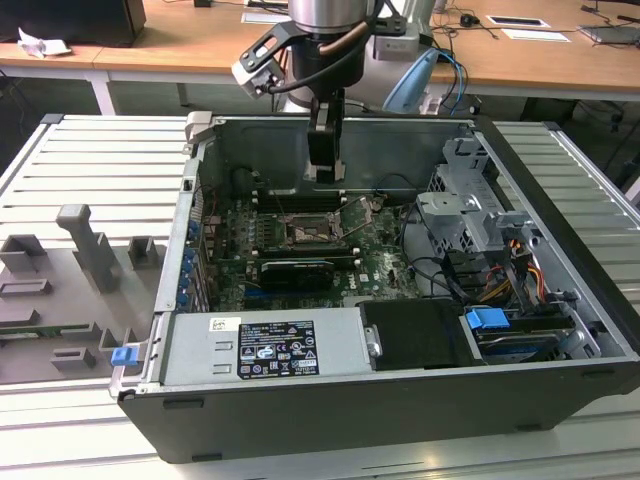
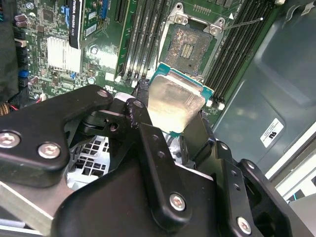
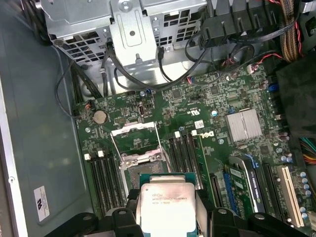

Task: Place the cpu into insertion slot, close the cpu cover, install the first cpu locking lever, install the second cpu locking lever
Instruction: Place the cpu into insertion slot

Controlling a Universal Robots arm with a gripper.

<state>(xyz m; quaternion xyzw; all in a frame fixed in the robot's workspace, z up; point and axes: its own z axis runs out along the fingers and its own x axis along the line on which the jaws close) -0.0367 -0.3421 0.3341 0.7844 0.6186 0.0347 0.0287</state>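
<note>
My gripper (image 1: 322, 170) hangs inside the open computer case, above the motherboard. It is shut on the cpu (image 2: 173, 106), a flat square chip with a pale silver face and a teal edge, held by two opposite sides between the black fingers (image 2: 140, 118). In the first wrist view the cpu (image 3: 165, 205) sits just short of the insertion slot (image 3: 134, 141), well above the board. The slot (image 2: 190, 47) lies uncovered, its dark centre inside a thin metal rim. A silvery part that looks like the cpu cover (image 3: 141, 159) stands raised at the slot's edge. A thin locking lever (image 2: 242, 23) sticks out, unlatched.
Long memory slots (image 3: 182, 153) flank the socket on both sides. A black card (image 1: 290, 270), a finned heatsink (image 3: 243, 126), the power supply (image 1: 260, 345) and a drive cage (image 1: 465, 215) with cables crowd the case. Grey fixtures (image 1: 90, 250) stand outside on the exterior view's left.
</note>
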